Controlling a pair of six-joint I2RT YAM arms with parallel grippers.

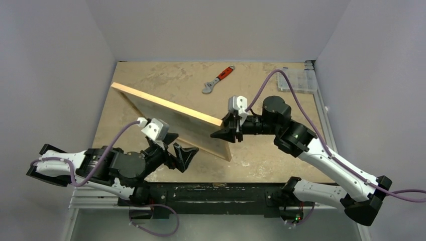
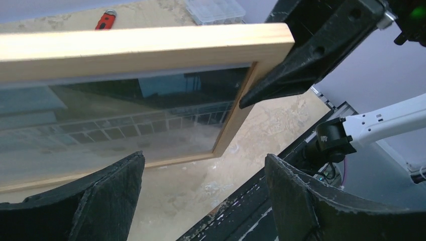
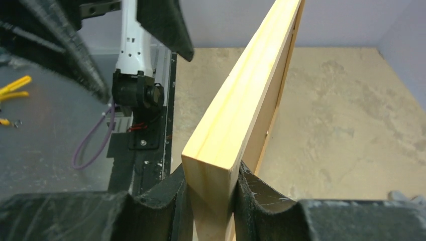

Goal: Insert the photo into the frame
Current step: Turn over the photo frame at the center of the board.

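The light wood frame [image 1: 166, 106] stands on edge, tilted, across the middle of the table. My right gripper [image 1: 227, 131] is shut on its upper right corner; in the right wrist view both pads press the wood strip [image 3: 241, 110] at the gripper [image 3: 211, 186]. My left gripper [image 1: 183, 153] is open and empty, just in front of the frame's near face. In the left wrist view the frame [image 2: 145, 47] fills the top, and the photo [image 2: 125, 125], white decks and blue, shows dimly behind the glazing. The open left gripper [image 2: 203, 175] is below it, touching nothing.
A red-handled wrench [image 1: 218, 79] lies at the back of the table. A clear plastic box [image 1: 298, 80] sits at the back right corner. A black rail [image 1: 211, 193] runs along the near edge between the arm bases.
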